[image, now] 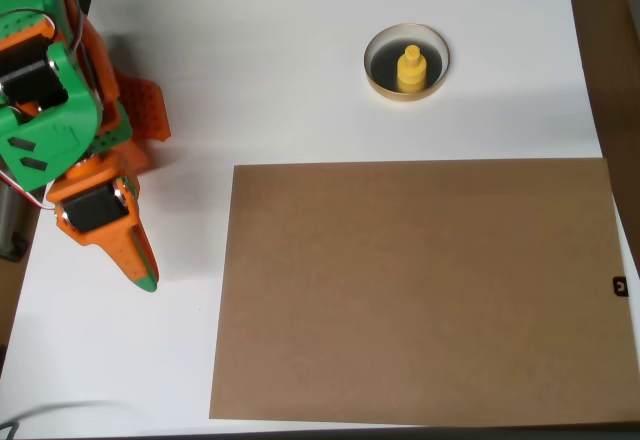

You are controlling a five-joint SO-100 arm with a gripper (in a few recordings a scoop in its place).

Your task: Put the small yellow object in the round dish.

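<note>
Overhead view: the fingers [140, 265] were at the left side of the white tabletop [300, 70], pressed together into one orange point with a green tip, gripping nothing and touching no object. The small yellow object [411, 68] stood upright inside the round dish [383, 82], well apart from the fingers, up and to their right. A brown sheet [420, 290] lay flat just right of the fingers.
</note>
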